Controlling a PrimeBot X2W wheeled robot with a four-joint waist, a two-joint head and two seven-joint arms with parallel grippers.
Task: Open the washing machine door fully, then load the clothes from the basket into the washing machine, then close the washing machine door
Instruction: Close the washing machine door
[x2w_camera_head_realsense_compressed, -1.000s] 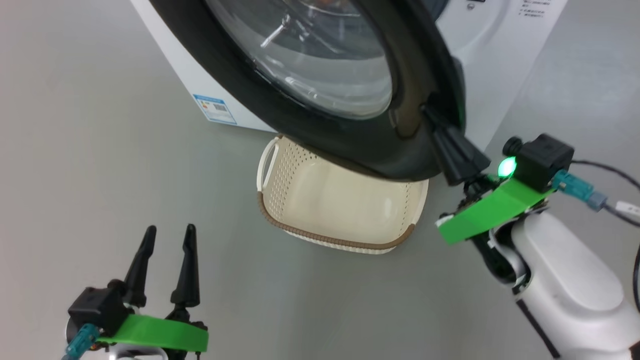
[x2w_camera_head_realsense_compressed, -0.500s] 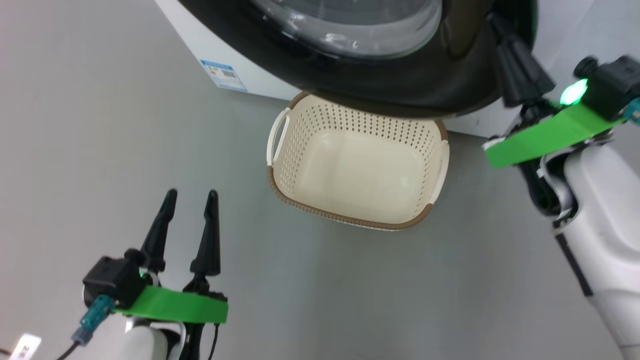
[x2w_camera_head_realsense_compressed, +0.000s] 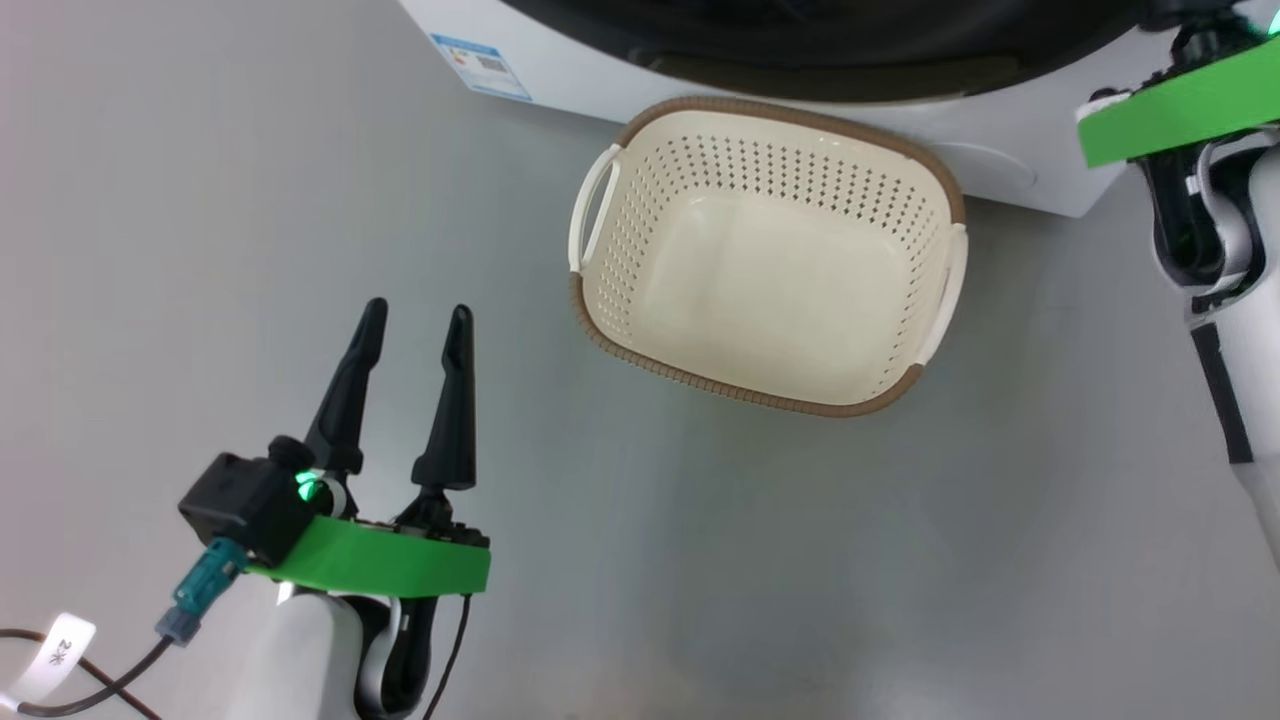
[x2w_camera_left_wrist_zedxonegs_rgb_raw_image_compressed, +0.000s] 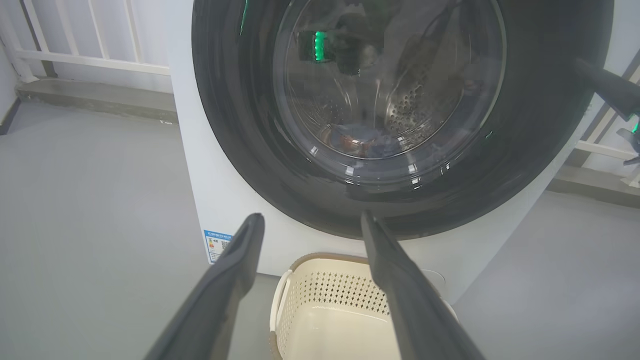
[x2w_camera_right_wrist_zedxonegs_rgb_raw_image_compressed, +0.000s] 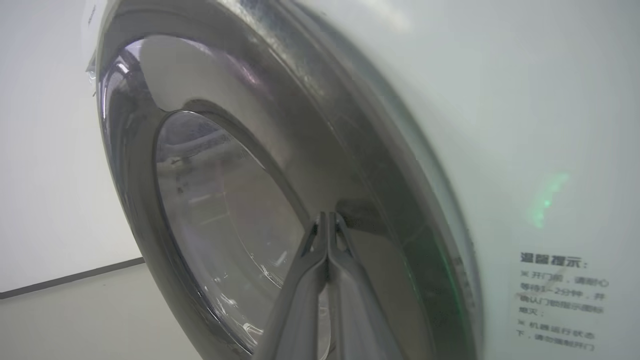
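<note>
The washing machine (x2w_camera_left_wrist_zedxonegs_rgb_raw_image_compressed: 210, 175) stands ahead with its door (x2w_camera_left_wrist_zedxonegs_rgb_raw_image_compressed: 235, 125) lying flat against the front, black rim around the glass. Through the glass, bluish and orange-brown clothes (x2w_camera_left_wrist_zedxonegs_rgb_raw_image_compressed: 356, 141) lie at the bottom of the steel drum. The cream basket (x2w_camera_head_realsense_compressed: 770, 380) with a brown rim sits on the floor before the machine, nothing in it. My right gripper (x2w_camera_right_wrist_zedxonegs_rgb_raw_image_compressed: 327, 216) is shut, its tips touching the door's black rim beside a recess. My left gripper (x2w_camera_head_realsense_compressed: 418, 310) hangs open and holds nothing, left of the basket; in the left wrist view the left gripper (x2w_camera_left_wrist_zedxonegs_rgb_raw_image_compressed: 311, 217) points at the door.
Grey floor (x2w_camera_head_realsense_compressed: 200, 250) spreads to the left and front of the basket. A blue label (x2w_camera_head_realsense_compressed: 480, 65) marks the machine's lower left corner. A white railing (x2w_camera_left_wrist_zedxonegs_rgb_raw_image_compressed: 90, 45) runs behind the machine. My right forearm (x2w_camera_head_realsense_compressed: 1230, 330) stands right of the basket.
The door has swung from over the basket back against the machine front, with my shut right gripper at its rim. The head view has tilted down. My left gripper stays open.
</note>
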